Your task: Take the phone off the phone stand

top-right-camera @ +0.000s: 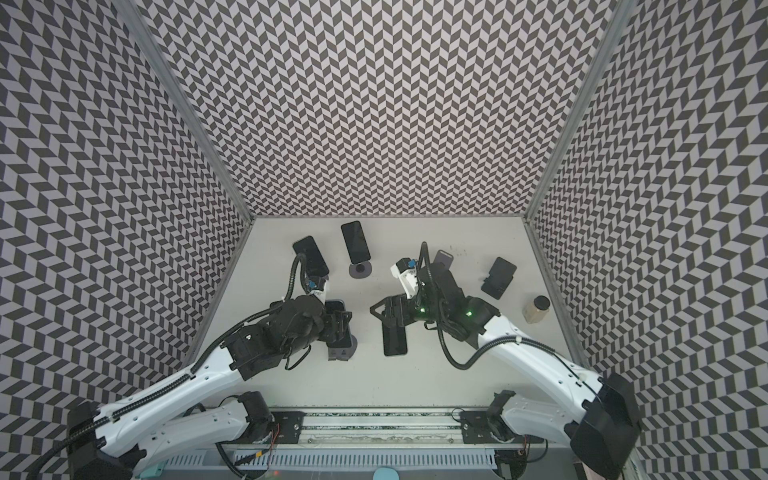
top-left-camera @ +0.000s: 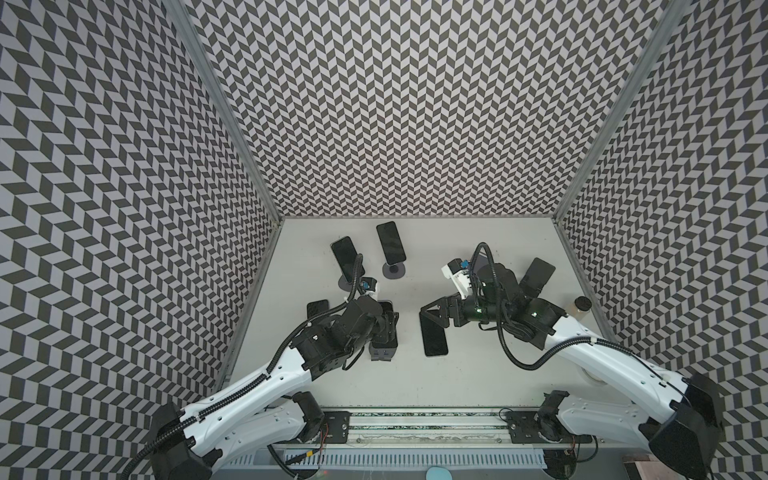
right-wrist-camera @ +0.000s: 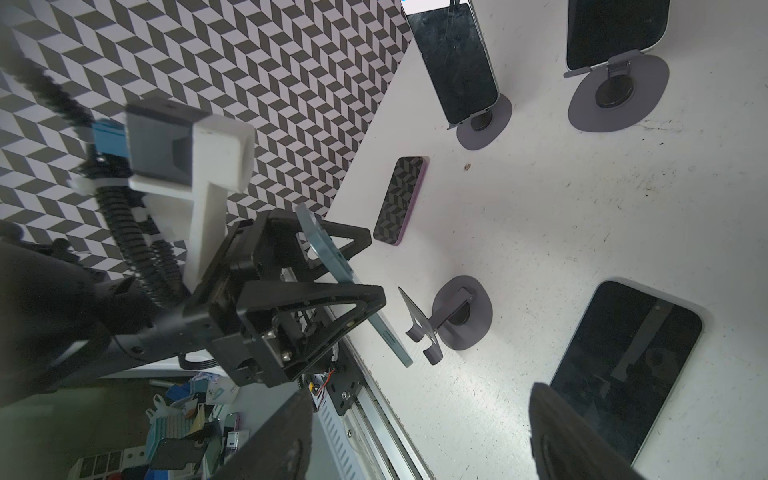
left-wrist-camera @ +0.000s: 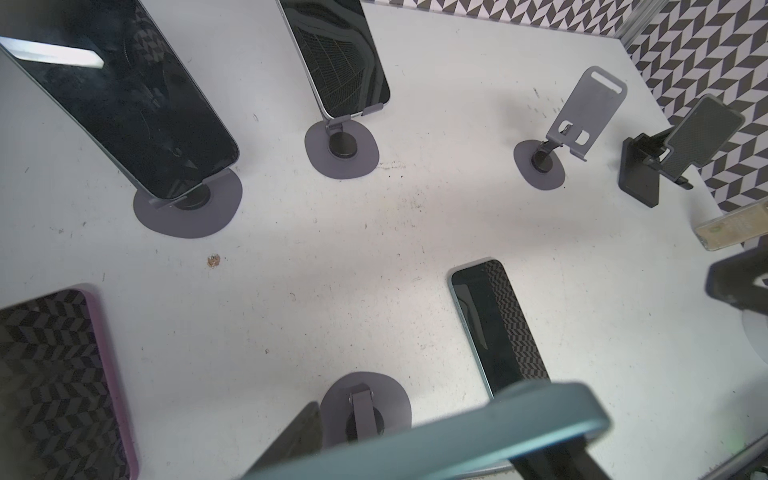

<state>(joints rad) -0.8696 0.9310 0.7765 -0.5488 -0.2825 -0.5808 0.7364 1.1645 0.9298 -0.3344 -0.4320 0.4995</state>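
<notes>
My left gripper (right-wrist-camera: 332, 266) is shut on a teal phone (left-wrist-camera: 457, 432), gripping it across its sides. The phone (right-wrist-camera: 386, 332) hangs tilted in the air, just clear of the cradle of a grey phone stand (right-wrist-camera: 457, 316) with a round base. In both top views that stand (top-left-camera: 382, 354) (top-right-camera: 341, 354) pokes out from under the left gripper (top-left-camera: 386, 324), near the table's front left. My right gripper (top-left-camera: 432, 316) (right-wrist-camera: 419, 440) is open with nothing between its fingers. It hovers over a dark phone (top-left-camera: 434, 336) lying flat on the table.
Two more phones lean on grey stands (top-left-camera: 347, 257) (top-left-camera: 390, 245) at the back left. A purple-edged phone (top-left-camera: 318, 309) lies flat by the left wall. An empty grey stand (left-wrist-camera: 582, 116), a black stand (top-right-camera: 500, 276) and a jar (top-right-camera: 538, 309) stand on the right.
</notes>
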